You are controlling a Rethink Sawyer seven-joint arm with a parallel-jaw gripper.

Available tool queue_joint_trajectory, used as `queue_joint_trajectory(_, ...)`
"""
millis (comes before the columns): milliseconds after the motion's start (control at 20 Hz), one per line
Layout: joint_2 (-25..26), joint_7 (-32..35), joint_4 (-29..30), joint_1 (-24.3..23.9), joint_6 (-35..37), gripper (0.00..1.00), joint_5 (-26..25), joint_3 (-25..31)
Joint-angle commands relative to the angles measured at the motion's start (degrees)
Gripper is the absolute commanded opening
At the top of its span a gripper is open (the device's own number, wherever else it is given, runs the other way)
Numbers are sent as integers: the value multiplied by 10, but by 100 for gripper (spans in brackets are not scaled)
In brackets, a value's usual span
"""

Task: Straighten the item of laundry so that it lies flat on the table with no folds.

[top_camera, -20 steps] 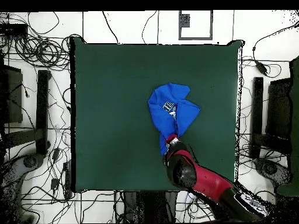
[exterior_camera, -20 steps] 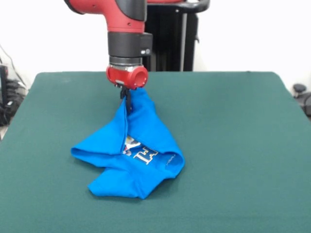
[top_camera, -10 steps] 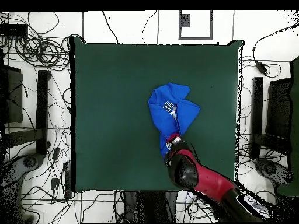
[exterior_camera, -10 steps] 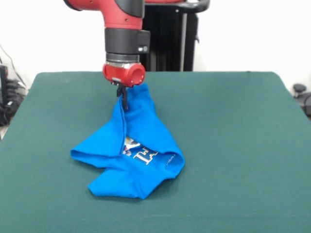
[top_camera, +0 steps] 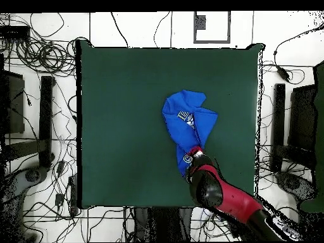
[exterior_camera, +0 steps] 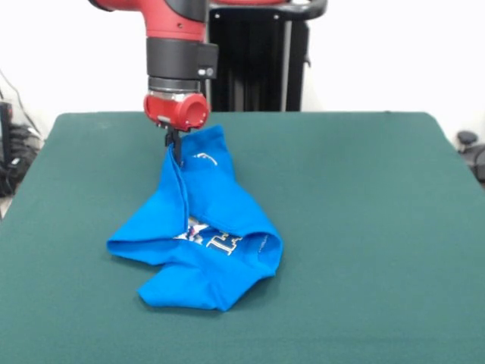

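The item of laundry (exterior_camera: 204, 235), a small bright blue T-shirt, is crumpled and folded on the dark green table (exterior_camera: 364, 227). Only a bit of its white lettering shows at a fold. One edge of the shirt is lifted off the felt and stretched up to my gripper (exterior_camera: 176, 144), which is shut on the cloth below the red wrist. From above, the item of laundry (top_camera: 188, 121) lies right of the middle of the table (top_camera: 120, 114), and my gripper (top_camera: 192, 154) pinches its end nearest the robot's base.
Cables and dark stands lie on the floor around the table (top_camera: 38, 145) in the overhead view. A black post (exterior_camera: 258, 61) stands behind the table's far edge.
My gripper has moved left in the front view and risen slightly, dragging the held edge of the shirt with it. The cloth pile has shifted a little the same way.
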Motion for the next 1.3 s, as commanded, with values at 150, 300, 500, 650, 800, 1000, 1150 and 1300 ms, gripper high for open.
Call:
queue_joint_trajectory(150,11,61,2,-8,39,0,-25,41)
queue_joint_trajectory(300,18,61,-2,6,32,0,-19,19)
queue_joint_trajectory(500,45,61,-3,-7,-9,0,-46,6)
queue_joint_trajectory(650,54,63,-3,-19,-24,0,-65,7)
queue_joint_trajectory(800,58,66,3,-32,-34,0,-85,6)
queue_joint_trajectory(1000,60,66,10,-51,-43,0,-113,1)
queue_joint_trajectory(1150,59,60,11,-78,-36,0,-141,5)
queue_joint_trajectory(1300,54,54,10,-103,-21,0,-164,12)
